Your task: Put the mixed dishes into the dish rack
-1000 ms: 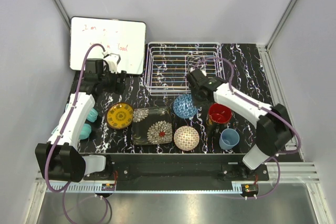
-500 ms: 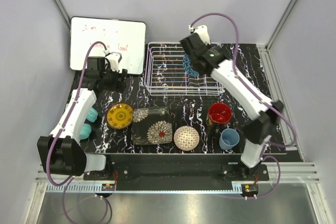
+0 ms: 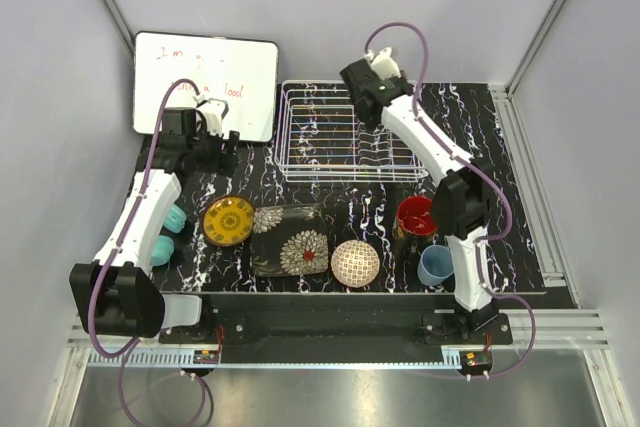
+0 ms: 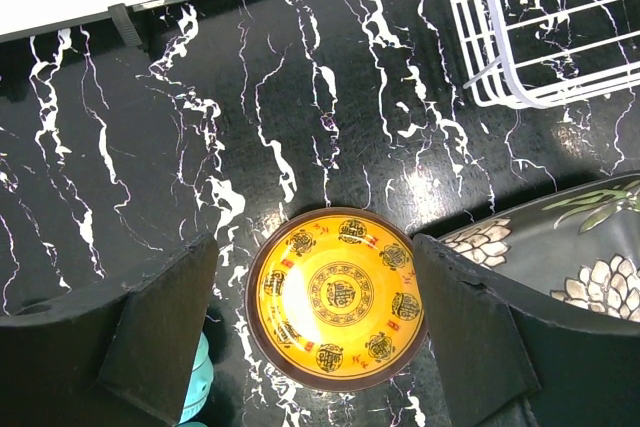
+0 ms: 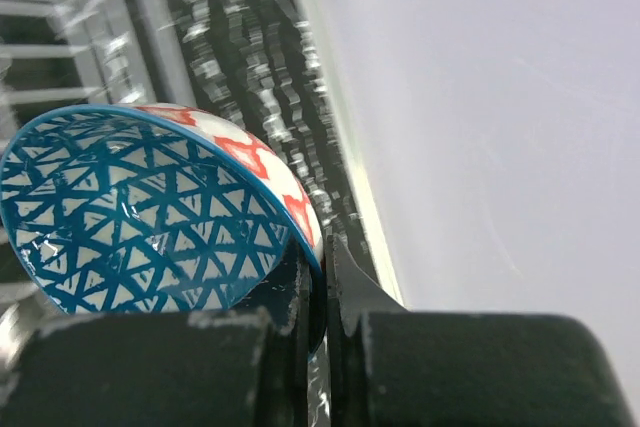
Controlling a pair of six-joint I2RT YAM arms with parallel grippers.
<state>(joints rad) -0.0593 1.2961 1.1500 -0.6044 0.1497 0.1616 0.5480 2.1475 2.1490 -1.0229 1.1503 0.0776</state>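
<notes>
My right gripper (image 5: 325,257) is shut on the rim of the blue patterned bowl (image 5: 140,207), which tilts on edge. In the top view that gripper (image 3: 368,107) hangs over the back of the white wire dish rack (image 3: 300,172), and the bowl is hidden under it. My left gripper (image 4: 315,247) is open, high above the yellow round plate (image 4: 337,297), which shows between its fingers. On the table lie the yellow plate (image 3: 228,220), the dark floral plate (image 3: 291,240), the beige bowl (image 3: 355,263), the black mug with red inside (image 3: 417,217) and the light-blue cup (image 3: 436,265).
A whiteboard (image 3: 205,82) with writing leans at the back left, just behind my left wrist. Teal dishes (image 3: 168,232) lie by the left arm near the table's left edge. A corner of the rack (image 4: 520,97) shows at the upper right of the left wrist view.
My right arm has lifted the blue bowl from the table beside the mug and carried it back over the dish rack. The left arm has barely moved.
</notes>
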